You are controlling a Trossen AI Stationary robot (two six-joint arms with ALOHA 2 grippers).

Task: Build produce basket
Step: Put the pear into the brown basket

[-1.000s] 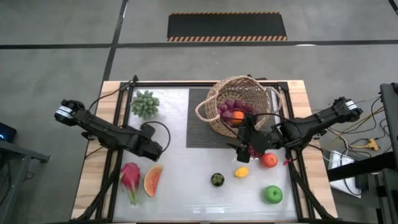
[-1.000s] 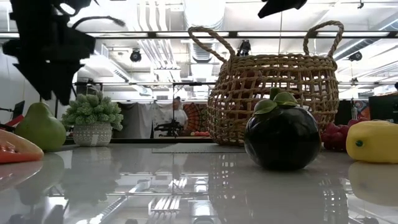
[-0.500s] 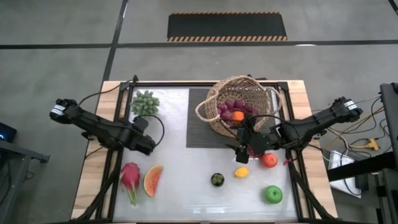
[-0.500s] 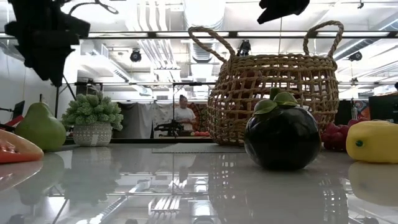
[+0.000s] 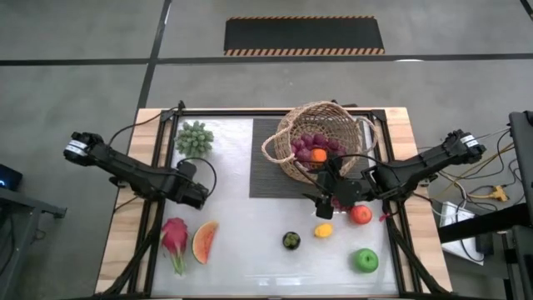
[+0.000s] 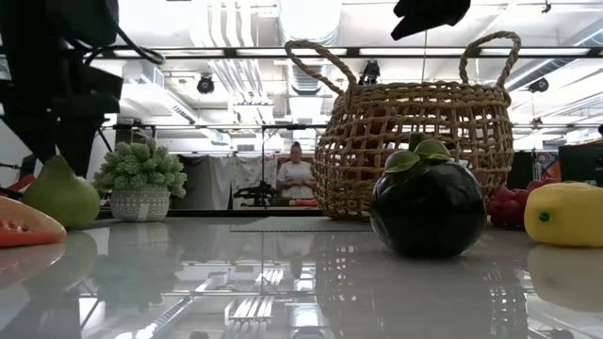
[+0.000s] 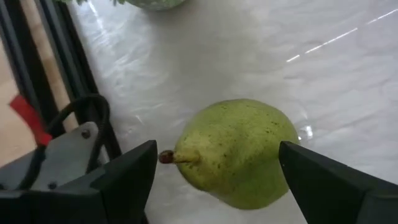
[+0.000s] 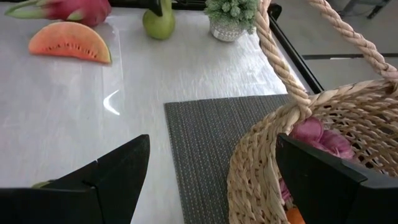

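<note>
The woven basket (image 5: 285, 133) rests on a dark mat (image 5: 265, 167) at the far right, with purple grapes (image 8: 317, 135) and an orange (image 5: 318, 154) inside. A green pear (image 7: 239, 152) stands upright on the table at the left. My left gripper (image 7: 217, 158) hangs open just above it, one finger on each side; I see no touch. In the high view the gripper (image 5: 196, 197) hides the pear. My right gripper (image 5: 323, 198) hovers open at the basket's near side, holding nothing.
On the table lie a dragon fruit (image 5: 175, 236), a watermelon slice (image 5: 204, 242), a dark round fruit (image 5: 291, 241), a lemon (image 5: 323, 230), a tomato (image 5: 361, 214) and a green apple (image 5: 366, 260). A potted succulent (image 5: 193, 137) stands far left. A person (image 6: 296, 177) stands in the room behind.
My left gripper has moved toward the table's left edge and sunk over the pear, staying open. The right arm and the fruits have kept still.
</note>
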